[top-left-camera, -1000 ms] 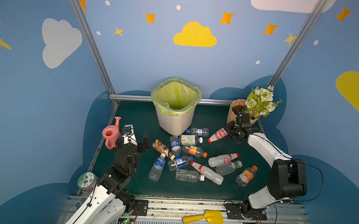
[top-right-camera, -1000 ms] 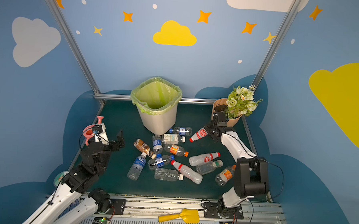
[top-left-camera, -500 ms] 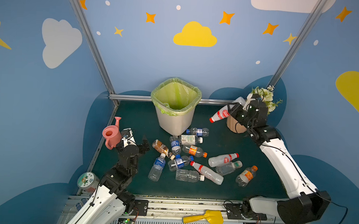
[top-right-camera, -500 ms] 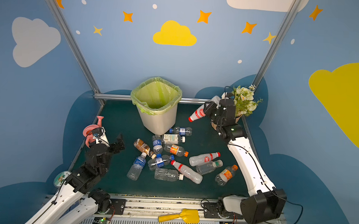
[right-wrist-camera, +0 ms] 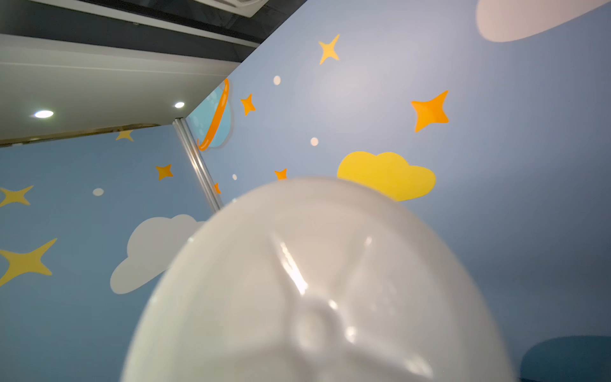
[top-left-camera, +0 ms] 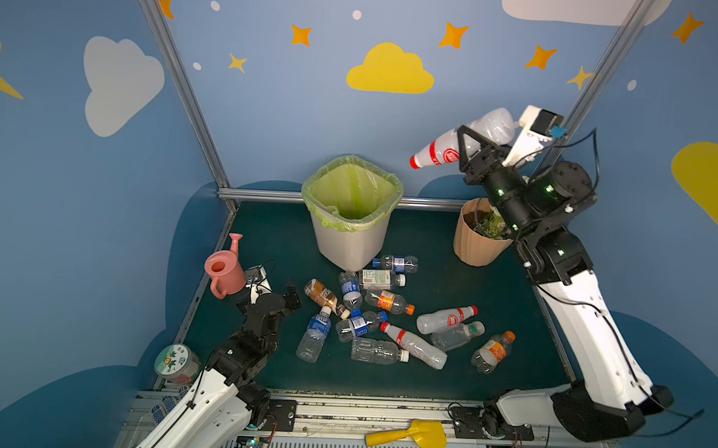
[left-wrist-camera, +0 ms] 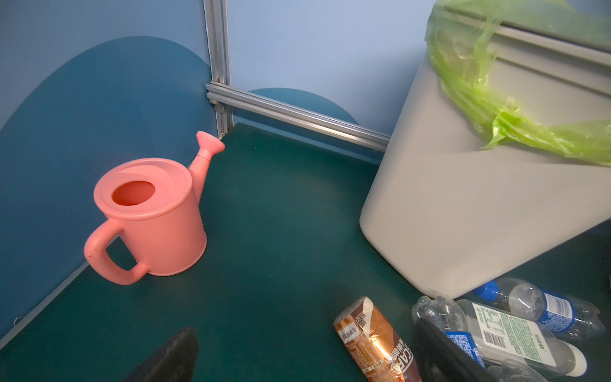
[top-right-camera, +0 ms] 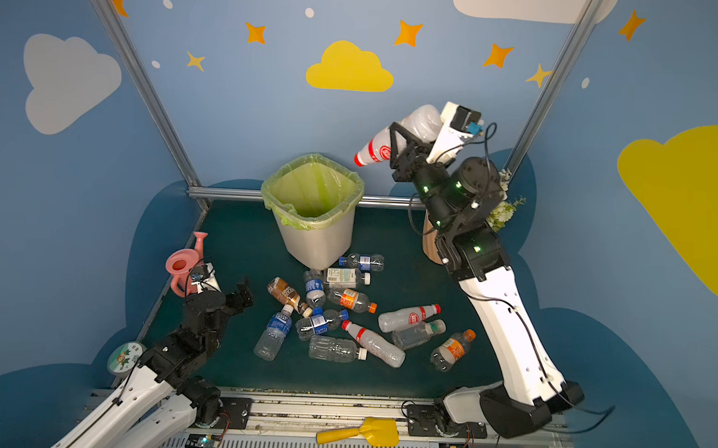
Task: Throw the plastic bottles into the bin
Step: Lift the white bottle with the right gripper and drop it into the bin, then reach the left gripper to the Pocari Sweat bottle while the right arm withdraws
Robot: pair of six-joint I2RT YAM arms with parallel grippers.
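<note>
The right end effector (top-left-camera: 462,150) (top-right-camera: 394,147) is clamped across the middle of a white bottle (top-left-camera: 490,124) (top-right-camera: 420,117) with a red label, held high above the bin (top-left-camera: 348,245) (top-right-camera: 319,240) and off to its flowerpot side, red cap slanting down toward the bin's rim. In the right wrist view the bottle's blurred base (right-wrist-camera: 317,297) fills the lower part. The left end effector (top-left-camera: 294,295) (top-right-camera: 242,290) is spread wide and holds nothing, low over the counter (top-left-camera: 265,237) in front of the bin and to its watering-can side; its fingers (left-wrist-camera: 172,354) frame bare counter beside a brown-labelled bottle (left-wrist-camera: 370,334) (top-left-camera: 325,294). The loose bottles (top-left-camera: 412,344) (top-right-camera: 369,338) lie on their sides in front of the bin, the nearest at its foot. A pink watering can (top-left-camera: 224,271) stands left of the bin and a ribbed flowerpot (top-left-camera: 473,242) right of it.
</note>
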